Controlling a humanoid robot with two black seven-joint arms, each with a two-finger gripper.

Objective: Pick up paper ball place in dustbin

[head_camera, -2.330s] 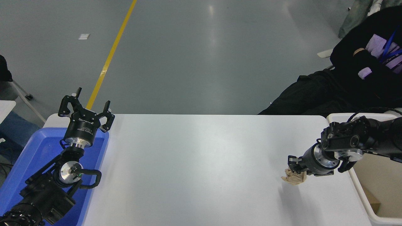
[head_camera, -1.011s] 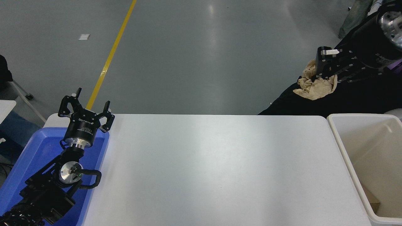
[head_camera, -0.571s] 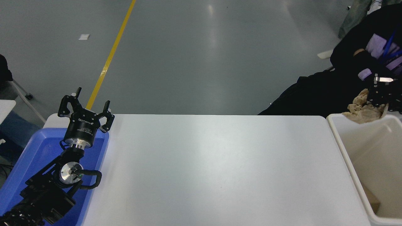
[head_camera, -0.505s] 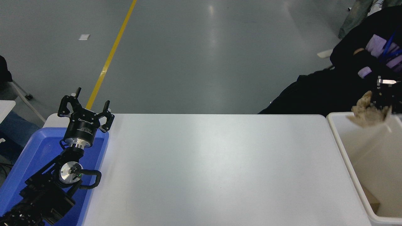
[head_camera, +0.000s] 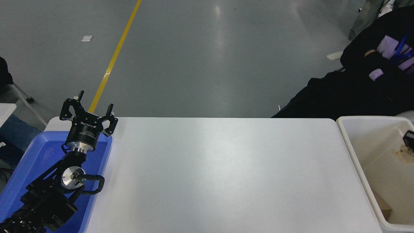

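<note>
Only a sliver of the paper ball [head_camera: 406,152] visible: a tan, creased scrap at the picture's right edge, inside the opening of the dustbin [head_camera: 351,142], below its rim and apparently against the far right wall. Just above it, a small black corner of the right gripper [head_camera: 409,139], cut off by the frame; impossible to tell whether the jaws are clamped on the paper or already apart. Judged from this, pick-up done and carry done, with release into the bin either happening or just finished. Left to confirm: paper lying free on the bin floor, arm withdrawn. Bin bottom mostly out of frame; a brown scrap [head_camera: 383,207] low in it, unclear what. Parked at lower left over the blue tray [head_camera: 29,161], the left gripper [head_camera: 89,110], jaws spread wide, empty. White table [head_camera: 220,174] bare of paper. At the far side, a seated person [head_camera: 355,90] in dark clothing, partly cropped.
</note>
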